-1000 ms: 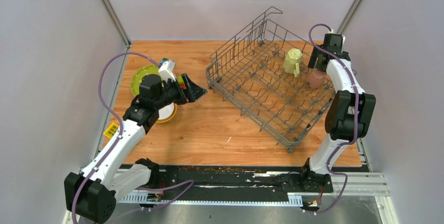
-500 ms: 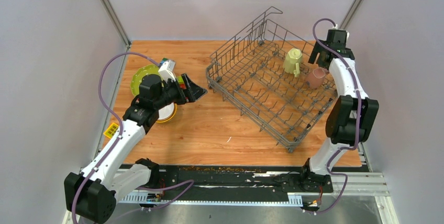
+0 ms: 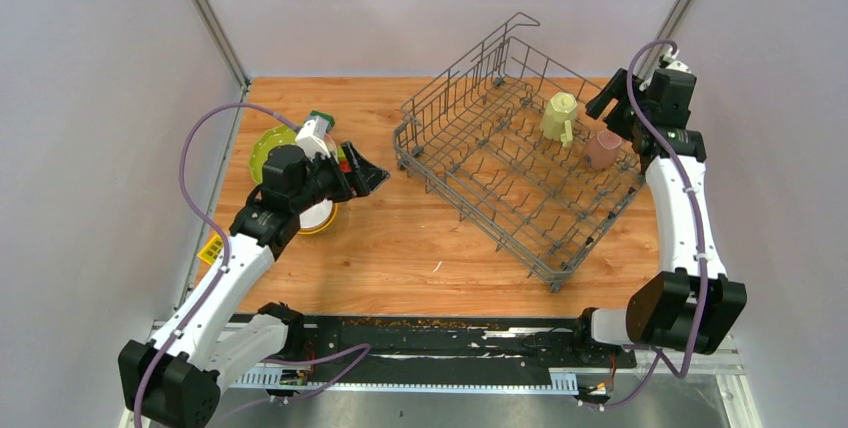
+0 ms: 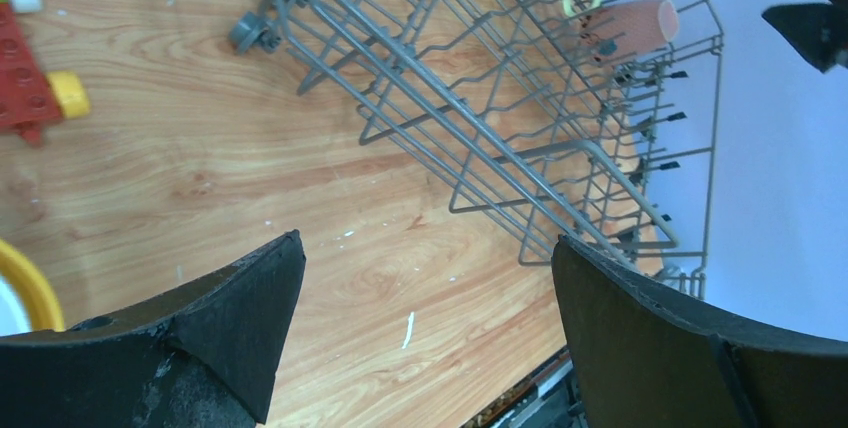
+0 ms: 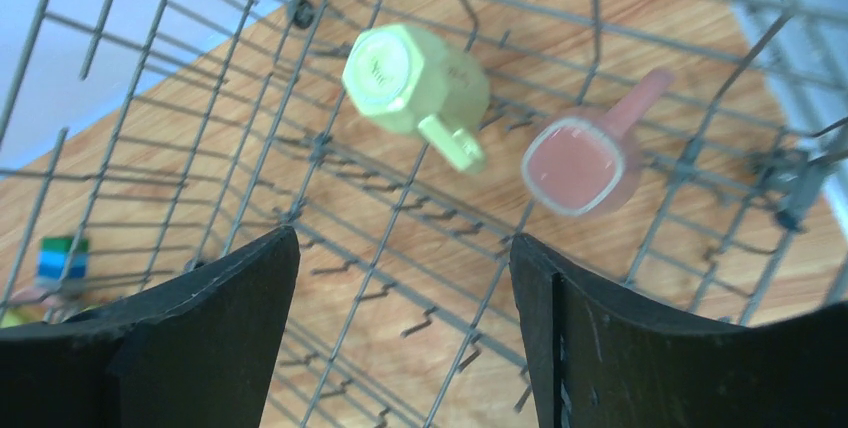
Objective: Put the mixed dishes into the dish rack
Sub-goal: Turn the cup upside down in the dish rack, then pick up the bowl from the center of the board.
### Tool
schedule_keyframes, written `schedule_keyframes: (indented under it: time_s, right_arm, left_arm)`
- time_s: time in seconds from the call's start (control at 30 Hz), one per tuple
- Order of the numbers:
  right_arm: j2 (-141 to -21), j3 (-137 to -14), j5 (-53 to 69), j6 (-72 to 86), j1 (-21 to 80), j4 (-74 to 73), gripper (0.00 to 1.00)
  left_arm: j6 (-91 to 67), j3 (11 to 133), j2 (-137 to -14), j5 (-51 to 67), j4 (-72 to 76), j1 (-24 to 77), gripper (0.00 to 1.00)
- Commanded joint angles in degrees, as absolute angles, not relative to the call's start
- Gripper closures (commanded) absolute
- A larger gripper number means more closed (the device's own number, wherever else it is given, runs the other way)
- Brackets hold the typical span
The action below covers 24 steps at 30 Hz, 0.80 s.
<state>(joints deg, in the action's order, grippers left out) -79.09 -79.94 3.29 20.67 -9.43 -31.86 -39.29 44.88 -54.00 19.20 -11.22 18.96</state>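
Rack: the grey wire rack (image 3: 470, 210) sits angled on the right half of the desk (image 3: 400, 248).
Loaded: two mugs sit among the tines at its far right end. The green mug (image 5: 415, 78) looks bottom-up, and the pink mug (image 5: 580, 163) is just beside it, not touching.
Left to load: a lime plate (image 3: 262, 151) and a white bowl (image 3: 318, 214) resting in a yellow dish (image 3: 325, 228) lie on the desk's left side, partly hidden by the left arm. A pink dish's edge also shows beside the plate.
Right hand (image 5: 402, 243): it hovers above the rack's far right corner over the two mugs, fingers apart with nothing between them.
Left hand (image 4: 428, 248): it hangs over the desk between the left-side dishes and the rack, spread wide and empty.
Other: toy blocks (image 4: 20, 73) lie near the plate.
Progress: early, by my reading, with the mugs in and the plate, bowl and dishes not yet in the rack.
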Motion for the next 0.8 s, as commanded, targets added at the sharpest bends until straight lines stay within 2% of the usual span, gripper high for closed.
schedule_keyframes:
  time_s: [0.0,0.3,0.53,0.77]
  right_arm:
    - [-74.33,-75.28,13.75,26.6,-9.49,-27.0,0.21]
    - [-71.63,-72.64,35.56,30.84,-8.64,-22.47,0.19]
    - [-70.67,-69.62,43.09,32.27,-4.09,-16.59,0.18]
    - [-70.75,-68.72,45.08,27.86,4.22,-16.46,0.17]
  left_arm:
    - [-36.88,48.1,-51.34,13.4,-14.8,18.42,0.0]
    - [-34.32,50.17,-48.92,1.53,-21.74,18.46,0.0]
    - [-34.57,50.68,-48.32,-6.55,-25.53,18.44,0.0]
    - [-37.63,51.36,-48.3,-13.58,-32.47,18.09,0.0]
